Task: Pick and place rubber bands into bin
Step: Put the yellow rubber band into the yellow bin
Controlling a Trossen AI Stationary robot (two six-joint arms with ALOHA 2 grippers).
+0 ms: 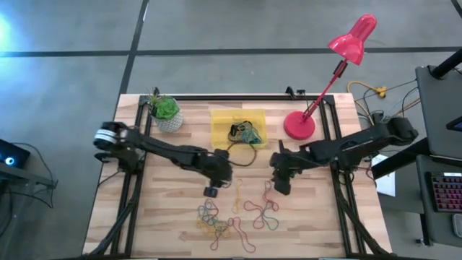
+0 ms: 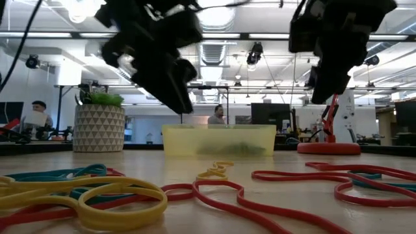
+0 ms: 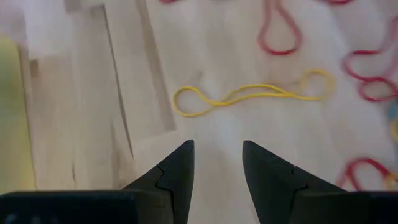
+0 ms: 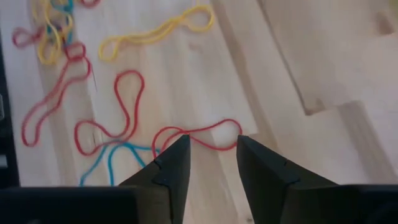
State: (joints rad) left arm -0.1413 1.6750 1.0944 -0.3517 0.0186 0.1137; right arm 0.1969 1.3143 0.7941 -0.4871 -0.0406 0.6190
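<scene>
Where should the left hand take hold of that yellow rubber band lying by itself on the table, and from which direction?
Grip the yellow band at its pinched middle, where both strands run close together, so one close catches both. Come straight down from above: it lies flat and stretched out on the table, apart from the red bands. The left hand is open above it; put a finger on each side of the strands.

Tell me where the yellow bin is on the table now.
In the high view the bin sits at the table's far middle, between the plant pot on its left and the lamp's red base on its right.
</scene>
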